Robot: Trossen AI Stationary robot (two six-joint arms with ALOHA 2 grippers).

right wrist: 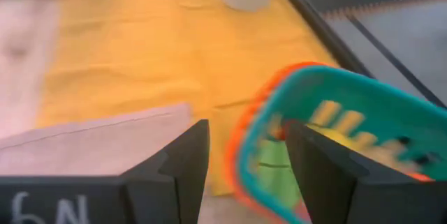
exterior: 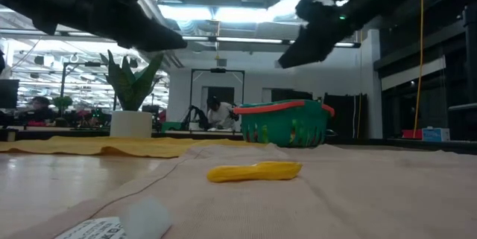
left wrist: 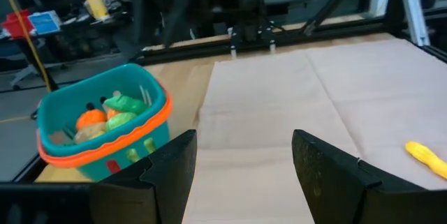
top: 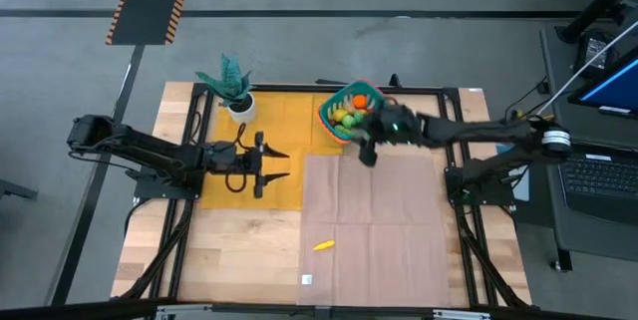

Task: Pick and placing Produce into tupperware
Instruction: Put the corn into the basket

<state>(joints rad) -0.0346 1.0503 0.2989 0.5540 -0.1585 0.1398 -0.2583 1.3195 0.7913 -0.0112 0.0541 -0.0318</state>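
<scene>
One potted plant [top: 232, 86] beside tupperware [top: 347, 109]

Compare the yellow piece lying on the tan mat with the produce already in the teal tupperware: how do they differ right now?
The yellow piece lies alone on the tan mat at the near side of the table, far from both grippers. The produce in the tupperware is piled together, orange and green pieces, inside the teal tupperware at the far side, with the right gripper beside it. The yellow piece is long and slim; the binned ones look rounder. Both are small toy produce.
</scene>
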